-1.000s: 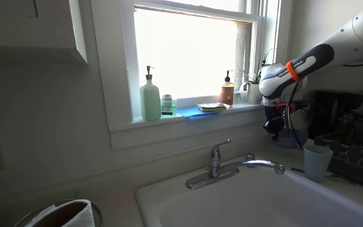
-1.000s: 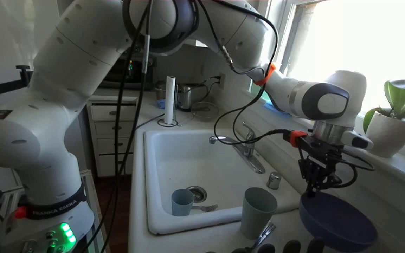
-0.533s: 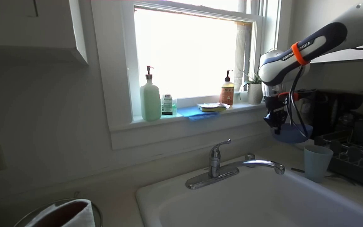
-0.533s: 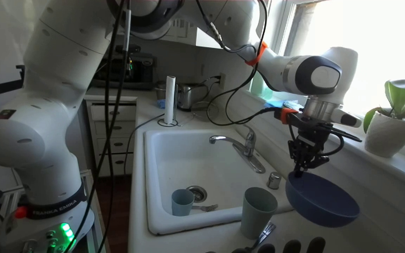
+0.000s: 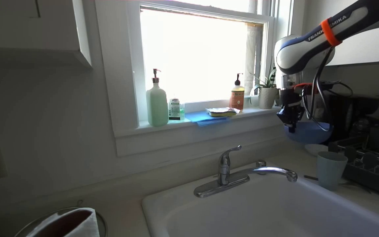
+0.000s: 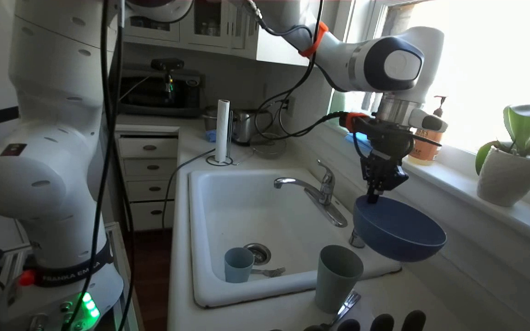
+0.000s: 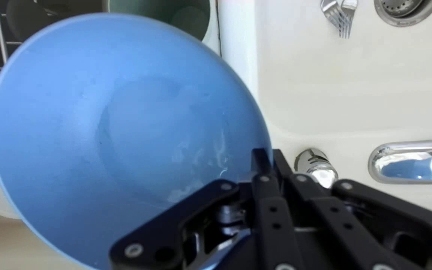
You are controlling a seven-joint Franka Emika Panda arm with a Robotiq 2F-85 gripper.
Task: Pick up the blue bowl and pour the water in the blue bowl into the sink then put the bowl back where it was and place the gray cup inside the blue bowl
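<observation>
Gripping the blue bowl (image 6: 400,236) by its rim: gripper (image 6: 372,196) clamped on the bowl wall, fingers (image 7: 261,159) set 1 inside, 1 outside. Bowl held in the air over the counter (image 6: 256,318), beside the sink (image 6: 246,207); in an exterior view it tilts, gripped side higher. Wrist view looks down into it: glints and wet-looking streaks; how much water, cannot tell. White dish (image 5: 316,149) lower down, on the counter.

Gray cup (image 6: 338,276) upright on the counter, near the sink's edge, cutlery (image 6: 350,301) just beside it. Dark dish rack (image 5: 373,164) near that cup.

In the sink: a 2nd cup (image 6: 239,265), bluish, near the drain (image 6: 256,253); also 2 forks (image 7: 349,5), overlapping in the wrist view. Faucet (image 6: 327,188) on the sink's rim, seen in both exterior views.

Along the sill (image 5: 253,112): potted plant (image 6: 509,177), orange soap bottle (image 5: 237,98), tall green bottle (image 5: 157,105).
</observation>
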